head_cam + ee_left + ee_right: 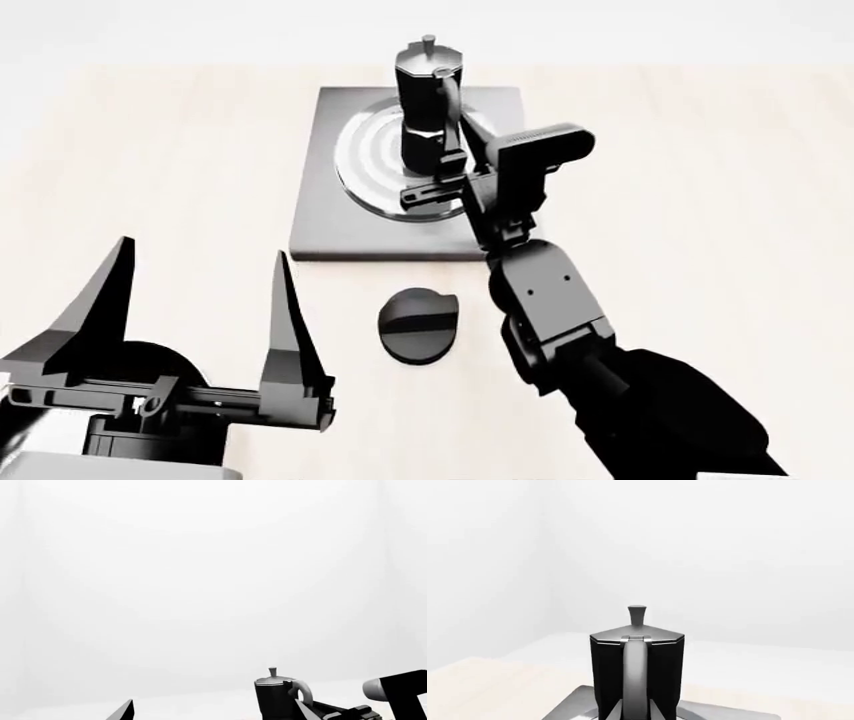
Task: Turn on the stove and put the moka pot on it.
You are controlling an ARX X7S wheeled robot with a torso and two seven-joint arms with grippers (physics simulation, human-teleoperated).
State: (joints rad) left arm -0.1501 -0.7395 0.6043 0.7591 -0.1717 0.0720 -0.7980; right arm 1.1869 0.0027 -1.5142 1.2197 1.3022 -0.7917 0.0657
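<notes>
The black moka pot [424, 100] with its silver lid stands upright on the round burner of the grey stove [320, 215], toward the burner's far side. My right gripper [450, 160] reaches in from the near side and is shut on the pot's side handle. The right wrist view has the moka pot [604, 670] dead centre, with my right gripper [636, 714] pressed on both sides of the handle, and the stove [570, 705] beneath. The stove's black knob [418, 325] lies on the table in front of the slab. My left gripper [200, 250] hangs open and empty at near left. In the left wrist view the moka pot [273, 697] shows at the bottom edge.
The light wooden table [694, 200] spreads around the stove on all sides. My right forearm [561, 320] runs just right of the knob. A plain white wall fills the background in both wrist views.
</notes>
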